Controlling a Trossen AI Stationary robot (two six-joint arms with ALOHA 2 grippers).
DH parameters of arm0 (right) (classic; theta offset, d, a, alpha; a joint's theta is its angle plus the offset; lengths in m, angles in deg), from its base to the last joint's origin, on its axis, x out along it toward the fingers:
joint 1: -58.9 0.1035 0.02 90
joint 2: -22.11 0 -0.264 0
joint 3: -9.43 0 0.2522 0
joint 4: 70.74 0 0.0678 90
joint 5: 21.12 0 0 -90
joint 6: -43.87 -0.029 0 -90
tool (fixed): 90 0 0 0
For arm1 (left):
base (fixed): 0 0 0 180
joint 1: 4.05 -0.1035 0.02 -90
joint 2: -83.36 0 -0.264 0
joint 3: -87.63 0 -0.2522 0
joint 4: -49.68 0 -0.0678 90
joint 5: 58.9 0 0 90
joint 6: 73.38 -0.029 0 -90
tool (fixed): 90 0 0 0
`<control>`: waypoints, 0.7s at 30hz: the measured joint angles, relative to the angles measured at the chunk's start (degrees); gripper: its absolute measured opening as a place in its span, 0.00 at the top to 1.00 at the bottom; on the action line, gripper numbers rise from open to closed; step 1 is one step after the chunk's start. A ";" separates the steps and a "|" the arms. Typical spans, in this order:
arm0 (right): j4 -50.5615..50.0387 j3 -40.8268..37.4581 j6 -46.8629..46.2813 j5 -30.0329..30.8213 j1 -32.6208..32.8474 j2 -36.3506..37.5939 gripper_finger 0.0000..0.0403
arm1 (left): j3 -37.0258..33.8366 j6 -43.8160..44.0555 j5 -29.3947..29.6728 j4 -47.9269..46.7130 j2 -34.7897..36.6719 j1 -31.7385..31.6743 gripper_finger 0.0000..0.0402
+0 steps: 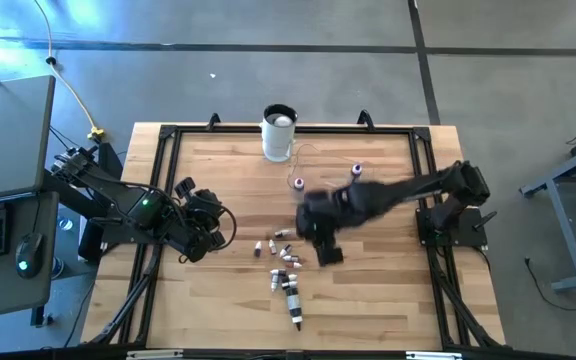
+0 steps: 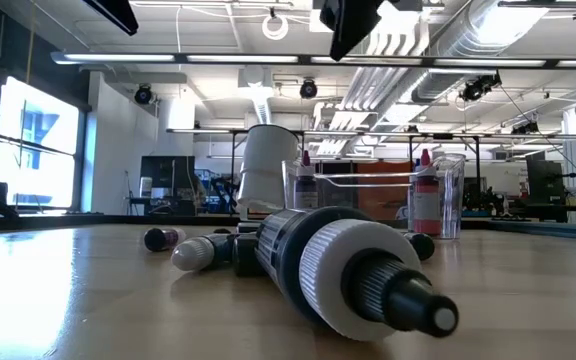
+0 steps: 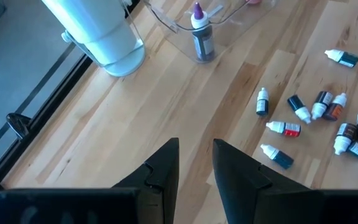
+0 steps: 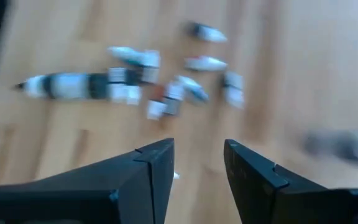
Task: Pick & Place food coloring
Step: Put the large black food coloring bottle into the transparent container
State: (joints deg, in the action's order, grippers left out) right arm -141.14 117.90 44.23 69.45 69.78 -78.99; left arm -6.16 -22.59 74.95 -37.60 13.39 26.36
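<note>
Right gripper hovers above the scattered food coloring bottles — fingers narrowly parted, empty; left gripper waits aside, narrowly open.

One camera looks straight down on the whole counter. Another sits at counter height, very near the scattered food coloring bottles. Both wrist cameras look down on that same cluster, at frame right and frame top.
</note>
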 joint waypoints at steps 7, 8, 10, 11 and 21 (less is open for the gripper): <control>25.36 -15.78 2.86 -2.87 8.07 -0.07 0.67 | 0.00 -5.72 -2.02 0.26 -0.10 0.00 0.76; 27.93 -17.51 2.69 -2.88 8.88 -0.07 0.67 | 0.00 -7.52 -2.84 0.72 -0.41 0.00 0.76; 30.49 -20.24 2.68 -2.68 10.45 -0.07 0.67 | 0.00 -12.18 -3.75 2.44 -1.22 -0.02 0.76; 30.68 -21.14 2.58 -2.20 11.08 -0.07 0.67 | 0.00 -14.90 -4.64 4.12 -1.82 -0.02 0.76; 18.83 -22.53 -6.36 11.22 16.21 2.49 0.67 | -0.01 -46.11 -22.83 32.19 -10.46 -0.02 0.76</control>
State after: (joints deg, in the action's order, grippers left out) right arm -122.30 95.37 37.87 80.68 85.99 -76.50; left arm -6.17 -68.70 52.12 -5.41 2.93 26.34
